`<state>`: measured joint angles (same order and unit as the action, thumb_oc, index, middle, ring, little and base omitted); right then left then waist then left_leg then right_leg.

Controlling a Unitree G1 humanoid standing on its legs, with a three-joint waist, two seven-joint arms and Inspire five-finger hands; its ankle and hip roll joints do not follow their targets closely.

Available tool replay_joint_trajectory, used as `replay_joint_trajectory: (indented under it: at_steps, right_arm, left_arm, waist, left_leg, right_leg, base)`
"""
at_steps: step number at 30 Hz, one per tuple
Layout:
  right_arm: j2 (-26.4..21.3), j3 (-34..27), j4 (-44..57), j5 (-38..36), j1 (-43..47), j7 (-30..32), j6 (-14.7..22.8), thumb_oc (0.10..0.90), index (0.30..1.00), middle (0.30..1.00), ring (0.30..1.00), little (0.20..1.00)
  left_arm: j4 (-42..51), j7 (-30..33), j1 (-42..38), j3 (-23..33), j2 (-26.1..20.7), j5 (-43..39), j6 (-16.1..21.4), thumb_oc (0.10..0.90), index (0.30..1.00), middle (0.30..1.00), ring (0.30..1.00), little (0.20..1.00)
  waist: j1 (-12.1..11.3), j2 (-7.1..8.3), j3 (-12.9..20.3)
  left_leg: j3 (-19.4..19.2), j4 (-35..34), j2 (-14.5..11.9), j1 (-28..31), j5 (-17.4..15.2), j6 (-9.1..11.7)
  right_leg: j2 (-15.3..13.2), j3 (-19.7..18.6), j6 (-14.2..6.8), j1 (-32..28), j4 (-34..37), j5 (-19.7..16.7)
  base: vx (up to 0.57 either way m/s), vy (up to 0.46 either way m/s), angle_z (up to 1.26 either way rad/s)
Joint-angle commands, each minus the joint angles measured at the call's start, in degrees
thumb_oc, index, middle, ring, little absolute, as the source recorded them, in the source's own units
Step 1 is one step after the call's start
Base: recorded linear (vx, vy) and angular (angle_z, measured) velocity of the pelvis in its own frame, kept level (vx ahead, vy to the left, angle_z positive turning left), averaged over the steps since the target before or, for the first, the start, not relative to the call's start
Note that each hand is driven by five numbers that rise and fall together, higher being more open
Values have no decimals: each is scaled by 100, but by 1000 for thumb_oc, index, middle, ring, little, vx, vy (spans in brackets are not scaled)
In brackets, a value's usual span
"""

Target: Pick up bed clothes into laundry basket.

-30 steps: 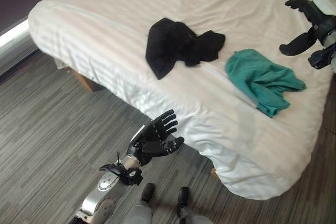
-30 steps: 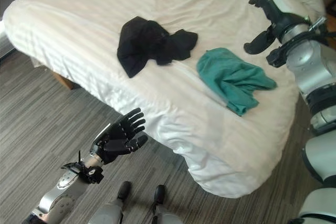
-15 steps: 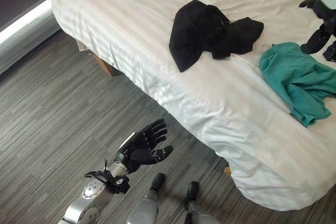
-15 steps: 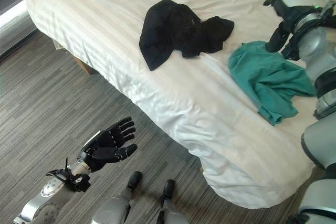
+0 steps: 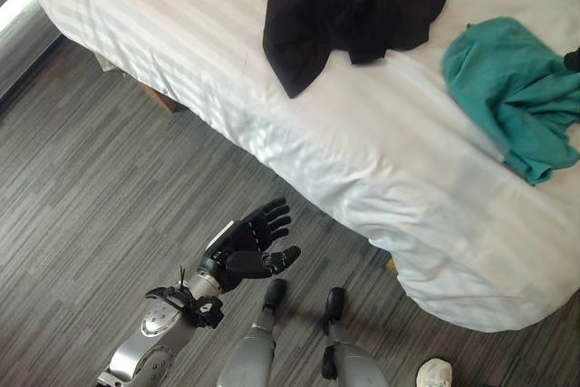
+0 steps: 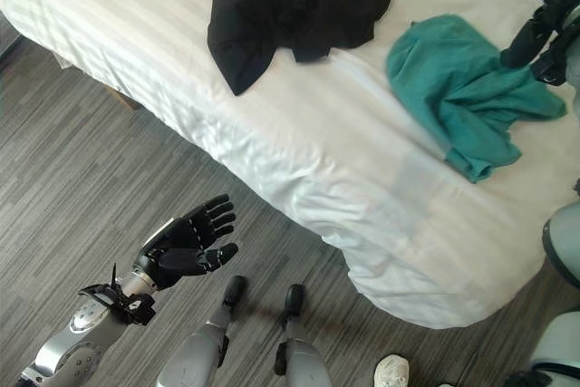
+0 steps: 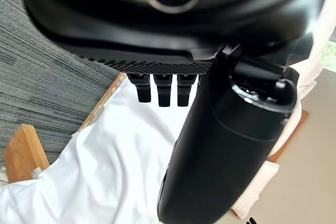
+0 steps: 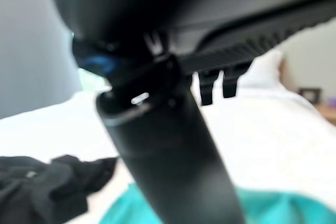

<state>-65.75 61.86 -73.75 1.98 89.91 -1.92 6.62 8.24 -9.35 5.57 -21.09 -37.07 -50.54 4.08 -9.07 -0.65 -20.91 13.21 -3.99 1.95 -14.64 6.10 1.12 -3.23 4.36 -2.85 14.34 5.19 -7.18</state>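
A: What takes up most of the scene?
B: A bed [image 5: 362, 160] with a white sheet, running from twelve o'clock down to about four o'clock, over a grey striped floor [image 5: 100, 197].

A: And the clothes to be picked up?
B: A crumpled black garment [image 5: 337, 8] lies on the sheet near twelve o'clock. A teal garment [image 6: 458, 88] lies just beside it, toward two o'clock; the two sit near each other without touching.

A: The hands?
B: The right hand [image 6: 535, 6] hovers at two o'clock, at the teal garment's far edge, fingers spread and holding nothing. The left hand [image 5: 254, 244] hangs over the floor at seven o'clock, palm up, fingers straight, empty.

A: Anything smaller?
B: A white shoe [image 5: 435, 372] at five o'clock.
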Motion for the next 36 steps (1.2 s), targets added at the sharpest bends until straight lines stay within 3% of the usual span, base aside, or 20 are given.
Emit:
replay_joint_trajectory:
  at_steps: [1,4,7,11,12,13,16,17,18,21,23,27,32,35,36]
  right_arm:
    - [-590,-197,-535,-118,391,527,-253,800,900,900,900,900]
    - [-572,-611,-644,-164,9,555,-264,800,900,900,900,900]
    - [-320,-1453,-578,-408,-877,542,-241,800,900,900,900,900]
    - [-100,-1637,-399,-583,-1243,362,-165,800,900,900,900,900]
    - [-104,-1648,-354,-641,-1250,359,-153,458,387,387,387,387]
    - [-119,-1645,-284,-660,-1253,385,-130,400,300,300,300,300]
    - [-195,-1850,688,-891,-1652,510,39,400,300,300,300,300]
    - [-328,-2124,1586,-948,-2075,592,90,400,300,300,300,300]
    - [-483,-2632,2632,-875,-2771,698,117,400,300,300,300,300]
    - [-519,-3912,3974,-499,-4513,788,220,400,300,300,300,300]
    - [-72,-5573,5129,-221,-6706,709,179,400,300,300,300,300]
    - [570,-6684,5471,31,-8444,510,72,400,300,300,300,300]
    - [1668,-7415,5629,553,-10317,163,-87,400,300,300,300,300]
    - [1814,-7490,5654,536,-10488,131,-91,400,300,300,300,300]
    - [2092,-7463,5543,422,-10604,97,-93,400,300,300,300,300]
  left_arm:
    - [1278,-21,103,443,29,-64,549,800,900,900,900,900]
    - [1277,67,98,506,194,18,563,800,900,900,900,900]
    - [1167,190,48,512,549,176,552,800,900,900,900,900]
    - [1210,206,-101,464,538,335,581,800,900,900,900,900]
    - [1230,218,-124,456,521,347,596,800,900,900,900,900]
    - [1246,245,-141,464,511,348,598,800,900,900,900,900]
    - [1199,315,-232,427,563,344,621,800,900,900,900,900]
    - [1187,347,-221,515,572,374,640,800,900,900,900,900]
    - [1212,383,-152,618,606,394,647,800,900,900,900,900]
    - [1215,406,-70,828,709,341,676,800,900,900,900,900]
    - [1105,452,-38,1060,790,401,695,800,900,900,900,900]
    - [883,486,23,1187,851,447,646,800,900,900,900,900]
    - [642,419,175,1762,822,847,612,800,900,900,900,900]
    - [636,404,185,1796,812,934,619,800,900,900,900,900]
    - [478,369,84,1848,738,1222,647,800,900,900,900,900]
  waist:
    - [-136,-153,-138]
    - [-228,-257,-276]
    - [-296,-400,-502]
    - [-227,-430,-616]
    - [-203,-426,-623]
    - [-185,-418,-620]
    - [-66,-318,-631]
    - [7,-274,-623]
    - [94,-218,-612]
    - [261,-157,-536]
    - [453,-81,-438]
    - [438,-41,-261]
    - [602,37,229]
    - [626,53,305]
    - [699,99,490]
  left_leg:
    - [-62,-94,-3,-470,281,132]
    - [-61,-73,51,-677,327,124]
    - [-148,-35,65,-985,396,135]
    - [-167,-48,49,-986,443,170]
    - [-161,-59,50,-969,445,176]
    - [-172,-70,48,-948,443,183]
    - [-174,-96,26,-832,413,188]
    - [-183,-101,4,-767,396,197]
    - [-192,-101,-7,-717,376,197]
    - [-164,-101,-12,-601,327,199]
    - [-117,-101,-17,-447,307,209]
    - [-67,-101,-29,-211,257,195]
    - [45,-101,-72,330,173,214]
    - [86,-101,-82,404,164,233]
    - [115,-101,-157,512,170,308]
  right_leg:
    - [-39,-251,-173,452,-519,302]
    - [-31,-270,-150,724,-674,308]
    - [19,-320,-123,1116,-860,300]
    - [37,-325,-115,1132,-863,301]
    - [49,-337,-114,1118,-865,310]
    - [50,-340,-117,1092,-859,313]
    - [69,-333,-133,969,-832,344]
    - [77,-348,-136,916,-816,355]
    - [81,-357,-136,856,-786,358]
    - [51,-313,-140,681,-712,401]
    - [21,-251,-143,475,-670,455]
    - [20,-127,-130,225,-742,611]
    - [75,32,-29,-249,-1120,1006]
    - [84,70,-8,-384,-1080,1032]
    - [155,62,40,-608,-957,1038]
  base:
    - [-168,-11,1]
    - [-85,-5,2]
    - [-60,4,-10]
    - [-8,-5,-4]
    - [10,33,-1]
    - [0,0,0]
    - [0,0,0]
    - [0,0,0]
    - [0,0,0]
    - [0,0,0]
    - [8,4,-2]
    - [37,-5,13]
    - [54,-63,13]
    - [21,-90,26]
    - [3,-138,28]
